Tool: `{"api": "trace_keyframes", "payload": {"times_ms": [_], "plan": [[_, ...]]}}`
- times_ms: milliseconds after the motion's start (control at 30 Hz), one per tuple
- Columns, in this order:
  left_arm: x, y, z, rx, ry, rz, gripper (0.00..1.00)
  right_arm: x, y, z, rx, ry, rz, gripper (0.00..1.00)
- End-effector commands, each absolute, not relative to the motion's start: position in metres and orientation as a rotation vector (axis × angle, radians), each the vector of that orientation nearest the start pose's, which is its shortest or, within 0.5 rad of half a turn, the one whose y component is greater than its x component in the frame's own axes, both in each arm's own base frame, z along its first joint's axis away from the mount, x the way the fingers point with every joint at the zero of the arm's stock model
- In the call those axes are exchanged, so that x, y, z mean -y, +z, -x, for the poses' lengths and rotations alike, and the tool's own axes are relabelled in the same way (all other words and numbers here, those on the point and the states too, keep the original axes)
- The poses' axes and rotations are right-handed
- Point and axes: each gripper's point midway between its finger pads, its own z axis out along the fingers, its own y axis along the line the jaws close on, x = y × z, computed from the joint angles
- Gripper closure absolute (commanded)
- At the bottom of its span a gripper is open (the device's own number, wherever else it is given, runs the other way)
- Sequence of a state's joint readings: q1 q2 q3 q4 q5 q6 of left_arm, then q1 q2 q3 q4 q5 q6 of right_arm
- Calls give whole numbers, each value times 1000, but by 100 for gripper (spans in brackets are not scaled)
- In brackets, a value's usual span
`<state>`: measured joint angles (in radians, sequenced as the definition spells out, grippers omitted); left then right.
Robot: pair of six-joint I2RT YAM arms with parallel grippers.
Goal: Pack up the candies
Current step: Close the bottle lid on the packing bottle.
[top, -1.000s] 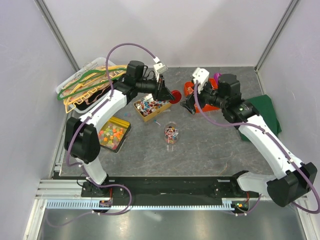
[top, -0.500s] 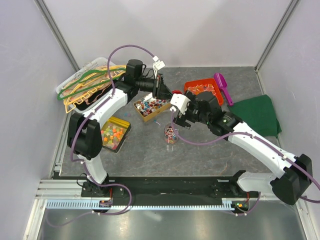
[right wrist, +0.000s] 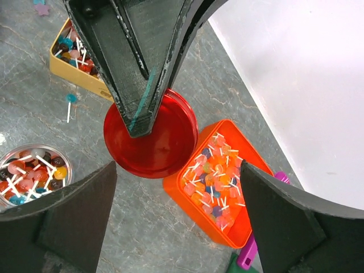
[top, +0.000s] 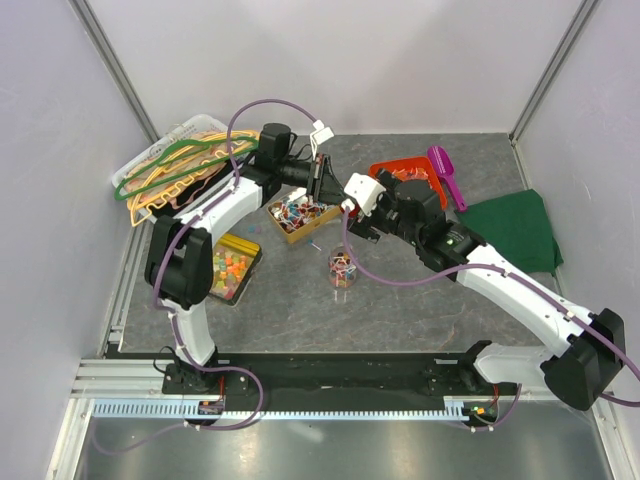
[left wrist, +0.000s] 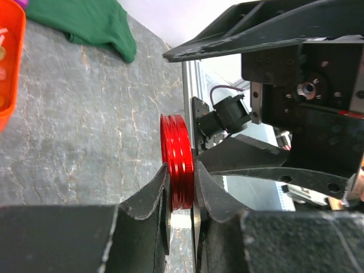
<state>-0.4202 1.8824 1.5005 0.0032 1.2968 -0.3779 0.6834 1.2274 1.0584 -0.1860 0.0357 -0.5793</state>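
Observation:
The candies lie in several containers: a clear jar (top: 341,268) (right wrist: 31,170), a yellow box (top: 298,215) (right wrist: 79,57), an orange tray (top: 410,175) (right wrist: 219,182) and a dark tray (top: 228,268). My left gripper (top: 322,186) (left wrist: 182,182) is shut on the edge of a round red lid (left wrist: 177,159) (right wrist: 151,136), held on edge above the table between the yellow box and the orange tray. My right gripper (top: 350,207) (right wrist: 179,210) stands open close to the lid, with nothing between its fingers. In the top view the right wrist hides most of the lid.
A purple scoop (top: 445,172) lies beside the orange tray, with a green cloth (top: 515,225) (left wrist: 85,23) to its right. A white basket of coloured hangers (top: 175,165) sits at the back left. One loose candy (right wrist: 69,102) lies on the table near the yellow box.
My right arm has turned and come down a little beside the lid. The left gripper kept the lid and barely moved.

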Motion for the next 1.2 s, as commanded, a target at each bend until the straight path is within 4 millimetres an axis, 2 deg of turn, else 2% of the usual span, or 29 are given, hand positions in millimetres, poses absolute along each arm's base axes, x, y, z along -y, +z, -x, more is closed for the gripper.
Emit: {"api": "trace_keyframes", "payload": {"times_ms": [0, 233, 433, 633, 933, 1167], "plan": [[335, 264, -322, -1769, -1818, -1012, 98, -241, 282, -331, -1532, 79, 1076, 8], [335, 264, -324, -1781, -1833, -997, 98, -250, 272, -324, -1545, 135, 1131, 8], [336, 262, -325, -1789, -1845, -988, 98, -252, 272, -332, -1555, 95, 1105, 7], [337, 257, -326, -1801, -1852, -979, 98, -262, 267, -332, -1553, 70, 1117, 8], [338, 246, -330, -1827, -1863, -963, 98, -257, 281, -335, -1541, 44, 1053, 15], [339, 243, -331, -1837, -1872, -958, 98, -258, 274, -335, -1544, 46, 1062, 16]]}}
